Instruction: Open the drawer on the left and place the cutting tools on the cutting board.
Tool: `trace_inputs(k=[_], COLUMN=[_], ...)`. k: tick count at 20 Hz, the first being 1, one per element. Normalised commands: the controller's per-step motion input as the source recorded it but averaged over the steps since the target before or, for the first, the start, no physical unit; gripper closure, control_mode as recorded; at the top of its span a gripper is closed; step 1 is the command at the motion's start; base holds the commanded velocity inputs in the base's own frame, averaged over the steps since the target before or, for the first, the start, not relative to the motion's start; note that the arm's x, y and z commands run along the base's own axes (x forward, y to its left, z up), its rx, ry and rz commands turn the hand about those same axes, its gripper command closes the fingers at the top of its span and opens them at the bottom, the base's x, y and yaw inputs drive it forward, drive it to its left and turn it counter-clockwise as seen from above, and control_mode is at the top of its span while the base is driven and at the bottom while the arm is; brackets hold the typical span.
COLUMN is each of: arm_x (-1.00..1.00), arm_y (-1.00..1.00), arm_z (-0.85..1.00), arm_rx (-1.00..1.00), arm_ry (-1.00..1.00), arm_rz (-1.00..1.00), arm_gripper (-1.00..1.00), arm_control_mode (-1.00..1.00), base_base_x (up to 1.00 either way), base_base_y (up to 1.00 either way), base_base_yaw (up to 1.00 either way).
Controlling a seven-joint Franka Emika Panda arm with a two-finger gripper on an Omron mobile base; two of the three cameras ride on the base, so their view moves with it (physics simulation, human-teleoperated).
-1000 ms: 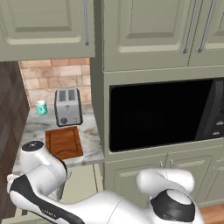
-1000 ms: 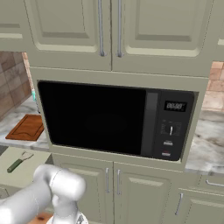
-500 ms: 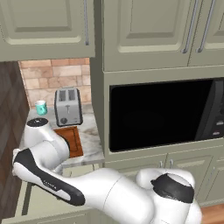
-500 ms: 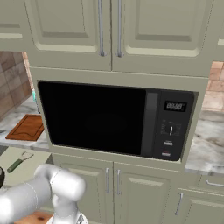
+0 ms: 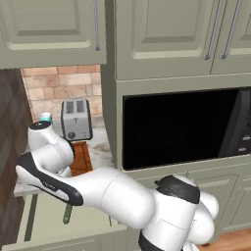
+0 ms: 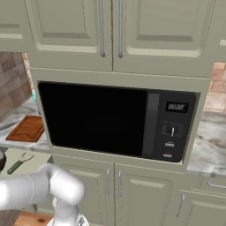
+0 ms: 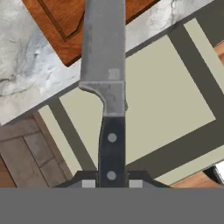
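In the hand view the fingers (image 7: 111, 183) are clamped on the black handle of a knife (image 7: 107, 83), its blade reaching over the marble counter (image 7: 30, 74) to the cutting board (image 7: 74, 22). The drawer (image 5: 83, 215) stands open below, holding a green-handled tool (image 5: 67, 213).

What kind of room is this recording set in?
A rendered home kitchen: a built-in black microwave under pale grey-green cabinets, a silver toaster on the marble counter.
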Motion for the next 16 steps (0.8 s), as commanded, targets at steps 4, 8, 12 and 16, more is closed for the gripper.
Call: trace_inputs(k=[4,8,12,16], arm_x=[0.53,0.26,0.2,0.21], arm_y=[-0.2,-0.28,-0.33,-0.28], arm_z=[0.0,-0.04,-0.14,-0.27], arm_rx=[-0.09,-0.11,-0.1,-0.07], arm_ry=[-0.02,-0.08,-0.13,-0.14], arm_rz=[0.0,0.0,0.0,0.02], arm_gripper=[1.0,1.0,1.0,1.0], arm_control_mode=[-1.0,-1.0,-1.0,-1.0], base_base_x=[0.0,0.0,0.0,0.0], base_base_y=[0.0,0.0,0.0,0.0], base_base_yaw=[0.0,0.0,0.0,0.0])
